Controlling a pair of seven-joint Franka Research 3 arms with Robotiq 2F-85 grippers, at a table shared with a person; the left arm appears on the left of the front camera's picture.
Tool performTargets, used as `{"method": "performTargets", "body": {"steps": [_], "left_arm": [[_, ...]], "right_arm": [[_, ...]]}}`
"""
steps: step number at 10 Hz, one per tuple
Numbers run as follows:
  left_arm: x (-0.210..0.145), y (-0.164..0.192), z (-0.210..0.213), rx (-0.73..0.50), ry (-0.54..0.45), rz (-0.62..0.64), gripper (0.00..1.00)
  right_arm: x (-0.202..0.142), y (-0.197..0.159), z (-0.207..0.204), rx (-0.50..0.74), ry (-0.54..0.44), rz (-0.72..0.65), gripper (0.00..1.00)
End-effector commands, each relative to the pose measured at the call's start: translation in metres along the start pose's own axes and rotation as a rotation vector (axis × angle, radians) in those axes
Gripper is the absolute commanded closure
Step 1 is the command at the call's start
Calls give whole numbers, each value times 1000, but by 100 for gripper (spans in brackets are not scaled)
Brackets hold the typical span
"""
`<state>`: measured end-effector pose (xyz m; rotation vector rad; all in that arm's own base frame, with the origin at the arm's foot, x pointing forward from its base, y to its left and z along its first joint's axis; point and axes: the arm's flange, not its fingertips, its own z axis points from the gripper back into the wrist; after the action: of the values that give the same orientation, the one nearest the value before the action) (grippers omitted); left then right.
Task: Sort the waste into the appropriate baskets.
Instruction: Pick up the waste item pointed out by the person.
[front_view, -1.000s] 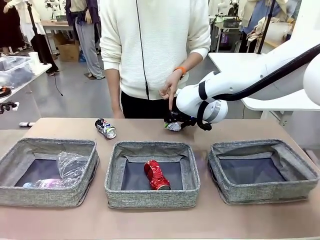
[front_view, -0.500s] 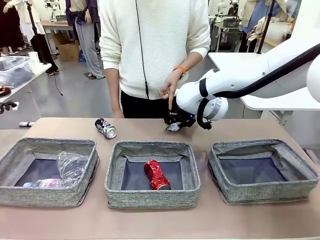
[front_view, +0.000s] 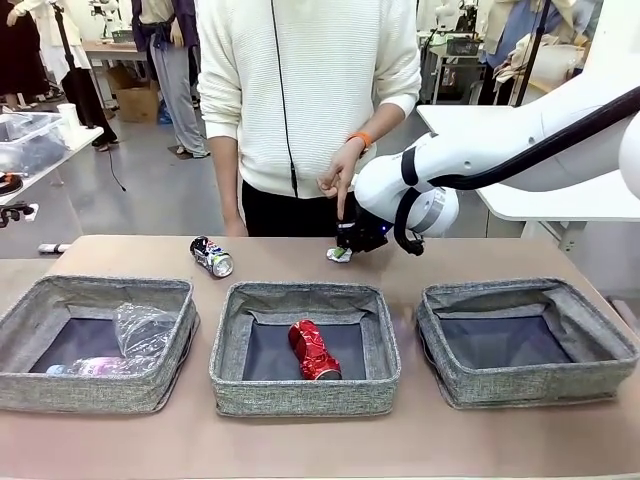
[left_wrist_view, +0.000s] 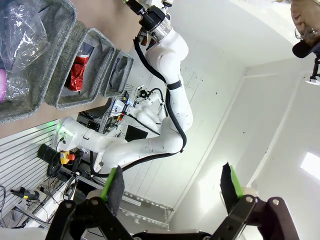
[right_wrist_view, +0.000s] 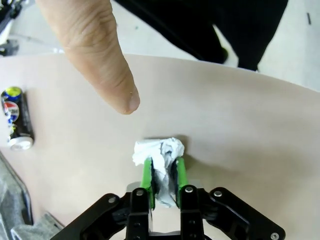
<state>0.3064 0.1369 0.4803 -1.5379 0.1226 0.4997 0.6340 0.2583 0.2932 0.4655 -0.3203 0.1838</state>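
**At the far side of the surface, right of centre: paper wad in the grip**

Behind the middle basket, the right gripper has its green pads drawn close on the white paper wad. The wad bulges out past the fingertips. A person's hand points down just left of it, with the fingertip apart from the paper.

The left gripper stands wide open, holds nothing, and faces away from the surface.

Progress, as judged:
- Left basket: the clear plastic cup and a clear bottle are in. Done.
- Middle basket: the red can is in. Done.
- Right basket: nothing seen inside. It is the likely place for the paper.
- The printed can lies on its side on the surface, just behind the middle basket's left corner, not yet sorted.

That leaves two items: the wad in hand and the printed can.

Unclear:
- I cannot tell whether the wad is off the surface or touching it.
- The bottle is half hidden by the basket wall and the cup, and its cap is not made out.
- The person is cut off above the shoulders.
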Motion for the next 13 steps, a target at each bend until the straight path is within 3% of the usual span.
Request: {"method": "performTargets", "body": {"steps": [1,5,6,9,11,13], "left_arm": [[-2,0,1,2,-3,-5,0],[-2,0,1,2,-3,-5,0],[-2,0,1,2,-3,-5,0],[-2,0,1,2,-3,-5,0],[-2,0,1,2,-3,-5,0],[-2,0,1,2,-3,-5,0]], "right_arm": [[-8,-6,9,39,8,27,100],[-9,-4,18,52,14,24,100],[-10,-2,36,35,36,-41,100],[-56,-8,191,6,76,-271,100],[-103,37,256,-134,101,-308,100],[-151,101,283,-282,144,-299,100]]}}
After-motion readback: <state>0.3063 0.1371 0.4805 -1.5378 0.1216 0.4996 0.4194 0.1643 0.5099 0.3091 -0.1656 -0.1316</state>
